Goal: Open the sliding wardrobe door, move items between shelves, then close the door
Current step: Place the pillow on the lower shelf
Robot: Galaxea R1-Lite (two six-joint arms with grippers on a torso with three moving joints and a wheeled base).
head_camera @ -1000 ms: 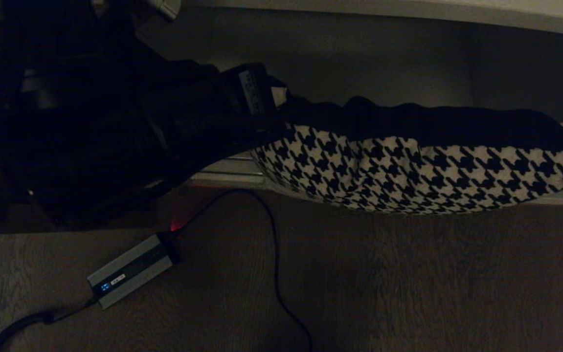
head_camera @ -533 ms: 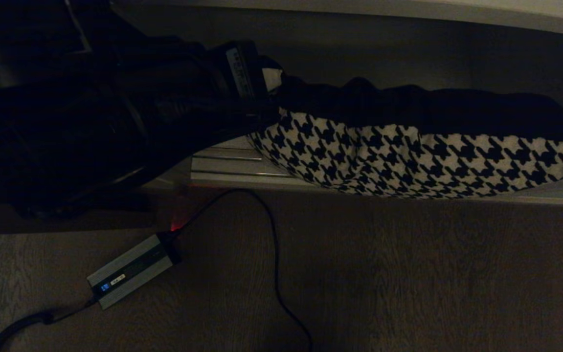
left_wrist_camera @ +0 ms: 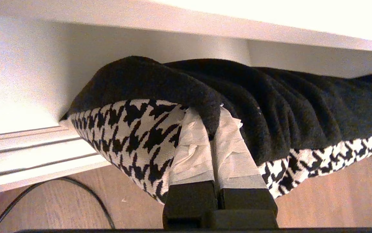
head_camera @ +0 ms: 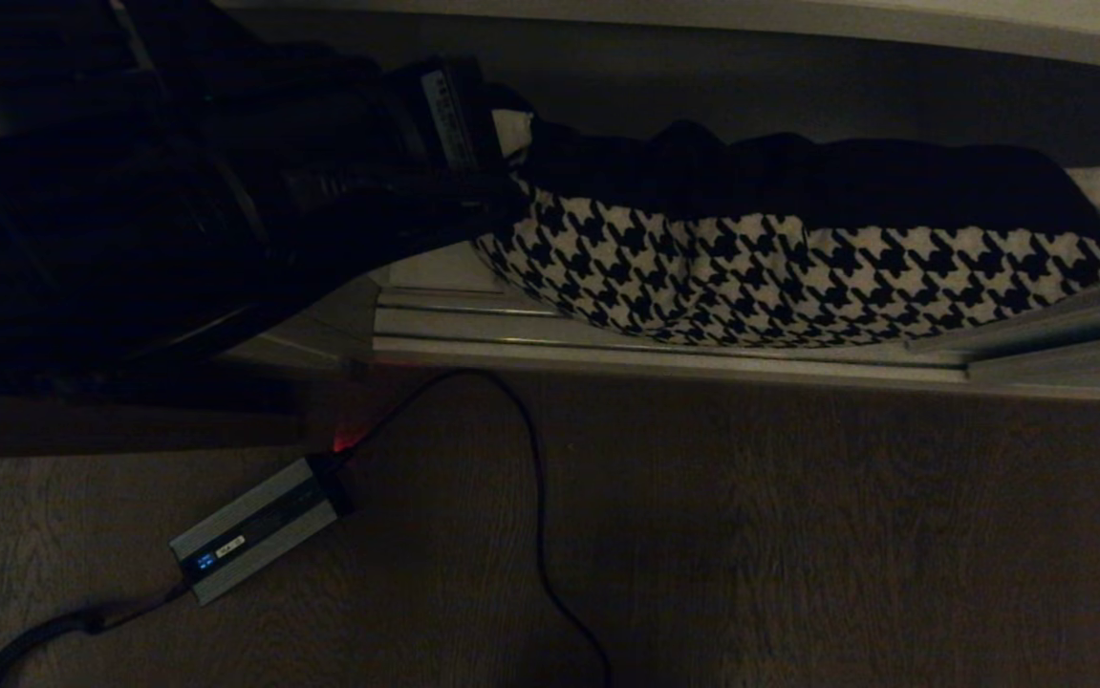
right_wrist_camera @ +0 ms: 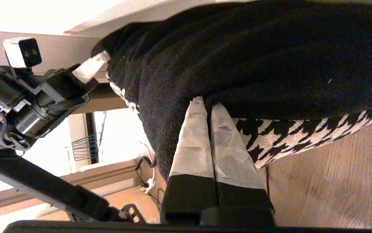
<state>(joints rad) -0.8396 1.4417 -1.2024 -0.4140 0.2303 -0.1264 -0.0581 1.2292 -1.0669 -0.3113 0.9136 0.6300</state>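
— Where the cushion [head_camera: 779, 277]?

— Held low across the opening of the wardrobe, houndstooth band hanging over the ribbed floor track [head_camera: 607, 339], dark upper side toward the shelf [left_wrist_camera: 205, 22] overhead.

— Left gripper [left_wrist_camera: 213, 126]?

— Clamped tight on the cushion's left end, taped fingers [left_wrist_camera: 194, 152] pinching a fold of dark fabric.

— Right gripper [right_wrist_camera: 207, 110]?

— Pressed shut at the seam between dark cloth and houndstooth; seemingly nipping the fabric, though hard to confirm from that angle.

— On the floor?

— A small grey box [head_camera: 258, 526] with a black cable [head_camera: 538, 535], near the track on the wood floor [head_camera: 846, 545].
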